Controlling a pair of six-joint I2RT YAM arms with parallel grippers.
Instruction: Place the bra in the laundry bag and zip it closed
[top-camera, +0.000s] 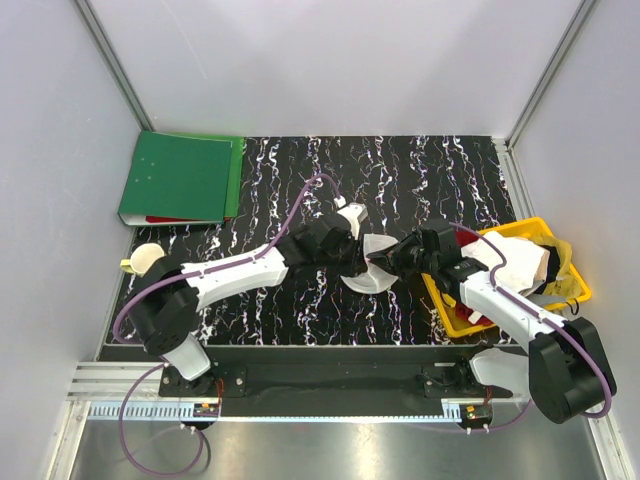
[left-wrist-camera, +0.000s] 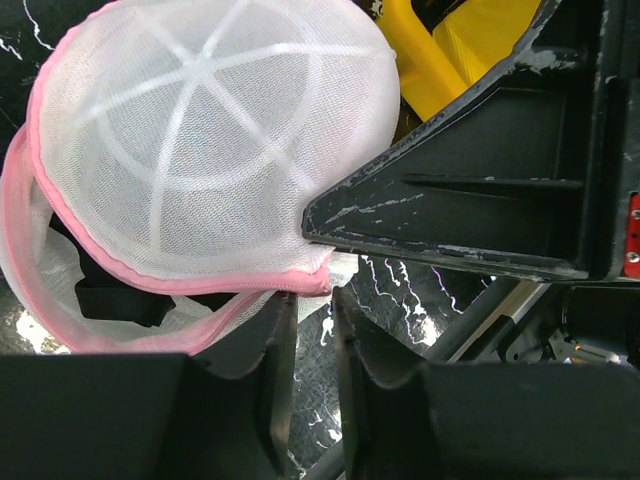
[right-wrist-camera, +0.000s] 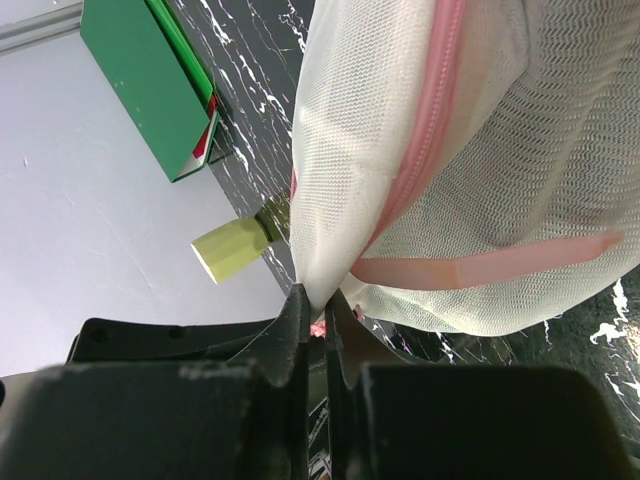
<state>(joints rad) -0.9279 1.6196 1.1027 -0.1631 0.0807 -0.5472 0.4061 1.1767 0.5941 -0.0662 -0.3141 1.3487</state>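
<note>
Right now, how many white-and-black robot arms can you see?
2. The left arm reaches from the near left to the white mesh laundry bag mid-table; the right arm reaches it from the near right. None seems hidden.

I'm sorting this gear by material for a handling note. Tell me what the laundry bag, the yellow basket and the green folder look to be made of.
The laundry bag looks like fine white mesh fabric, likely synthetic: see-through weave, soft folds, pink fabric trim. The yellow basket is likely hard plastic: smooth, slightly glossy moulded walls. The green folder is probably plastic-covered board: flat, stiff, matte cover.
</note>
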